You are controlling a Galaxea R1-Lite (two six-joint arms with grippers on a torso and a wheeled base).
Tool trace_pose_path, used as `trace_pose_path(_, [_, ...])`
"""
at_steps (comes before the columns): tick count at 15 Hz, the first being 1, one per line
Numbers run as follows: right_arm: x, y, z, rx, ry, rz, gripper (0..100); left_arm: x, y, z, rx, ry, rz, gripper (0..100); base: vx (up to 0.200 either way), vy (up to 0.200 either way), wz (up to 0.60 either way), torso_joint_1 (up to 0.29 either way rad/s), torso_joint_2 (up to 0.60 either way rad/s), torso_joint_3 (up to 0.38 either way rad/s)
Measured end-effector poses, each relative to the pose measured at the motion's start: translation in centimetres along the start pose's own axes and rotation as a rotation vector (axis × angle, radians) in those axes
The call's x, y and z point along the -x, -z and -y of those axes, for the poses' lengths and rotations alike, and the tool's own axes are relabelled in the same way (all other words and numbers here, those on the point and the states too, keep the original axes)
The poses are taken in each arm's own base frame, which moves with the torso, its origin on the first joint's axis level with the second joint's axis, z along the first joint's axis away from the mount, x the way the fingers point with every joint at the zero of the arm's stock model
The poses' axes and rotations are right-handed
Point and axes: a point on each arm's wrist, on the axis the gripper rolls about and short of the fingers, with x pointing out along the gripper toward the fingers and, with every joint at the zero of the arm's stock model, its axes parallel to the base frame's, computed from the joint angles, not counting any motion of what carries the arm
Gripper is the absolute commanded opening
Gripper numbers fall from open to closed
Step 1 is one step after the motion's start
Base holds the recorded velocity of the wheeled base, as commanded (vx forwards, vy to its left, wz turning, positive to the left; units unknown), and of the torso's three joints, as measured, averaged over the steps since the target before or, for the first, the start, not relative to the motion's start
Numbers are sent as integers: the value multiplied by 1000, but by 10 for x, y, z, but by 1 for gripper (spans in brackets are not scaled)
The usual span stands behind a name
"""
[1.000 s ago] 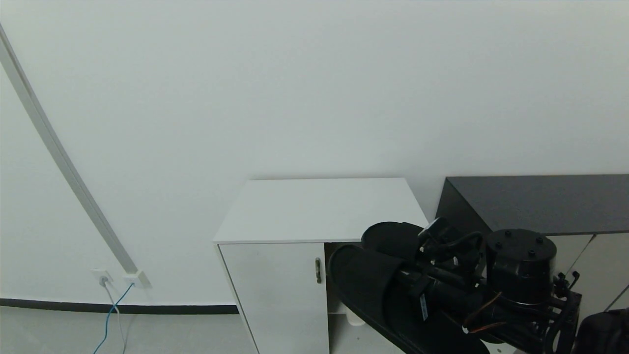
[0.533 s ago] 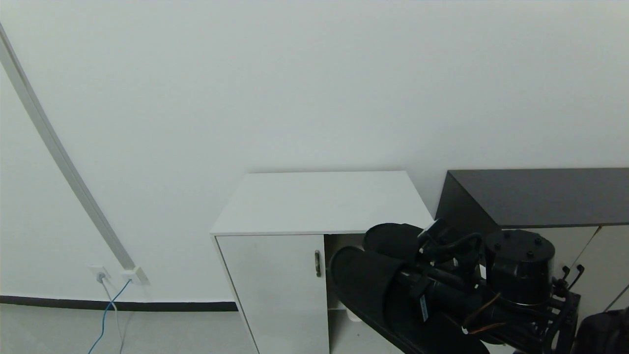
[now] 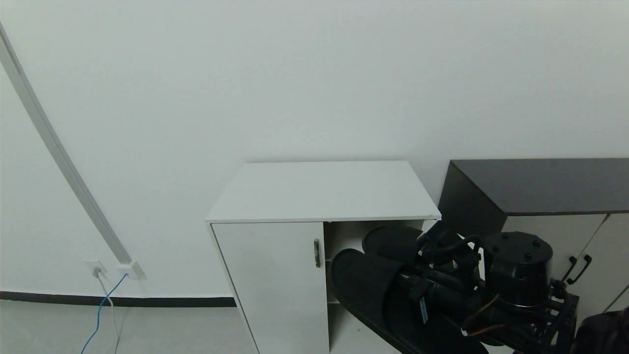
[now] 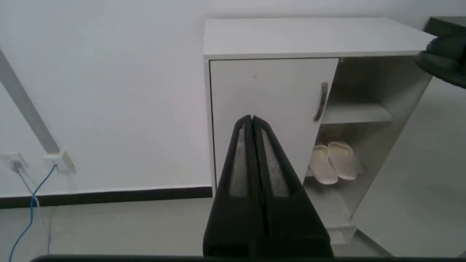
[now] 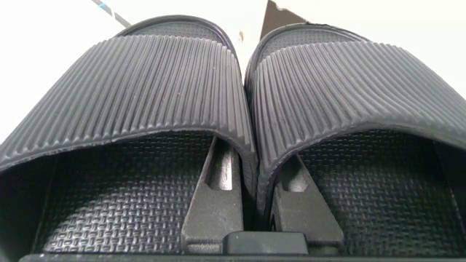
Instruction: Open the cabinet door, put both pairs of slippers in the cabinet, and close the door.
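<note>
A white cabinet (image 3: 319, 191) stands against the wall. Its left door (image 3: 270, 280) is closed, and its right half is open. A pair of black ribbed slippers (image 3: 368, 285) hangs in front of the open half, toes toward it. My right gripper (image 5: 255, 211) is shut on the black slippers (image 5: 167, 87), one finger inside each, pinching their inner walls together. A cream pair of slippers (image 4: 335, 161) lies on the lower shelf inside the cabinet (image 4: 306, 36). My left gripper (image 4: 252, 167) is shut and holds nothing, back from the closed door.
A dark-topped cabinet (image 3: 540, 187) with black handles (image 3: 577, 268) adjoins the white one on the right. A wall socket with a blue cable (image 3: 105, 300) and a slanted white conduit (image 3: 59, 157) are on the left. Bare grey floor lies before the cabinet.
The head view has shifted, so the cabinet sits higher in the picture. The black slippers now hang below the cabinet's top edge, level with the open compartment. The grip is unchanged.
</note>
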Motion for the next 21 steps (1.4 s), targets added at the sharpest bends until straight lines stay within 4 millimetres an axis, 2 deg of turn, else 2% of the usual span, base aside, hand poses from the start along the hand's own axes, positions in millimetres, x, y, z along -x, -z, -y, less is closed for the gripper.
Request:
trace_pose_path(13, [1, 1, -2, 2, -6, -6, 0, 0, 0, 0, 1, 0, 0, 0, 0, 0, 0, -210, 511, 302])
trace_pose_path(21, [1, 3, -3, 5, -11, -9, 0, 0, 0, 0, 0, 0, 0, 0, 0, 0, 0, -161, 491, 327])
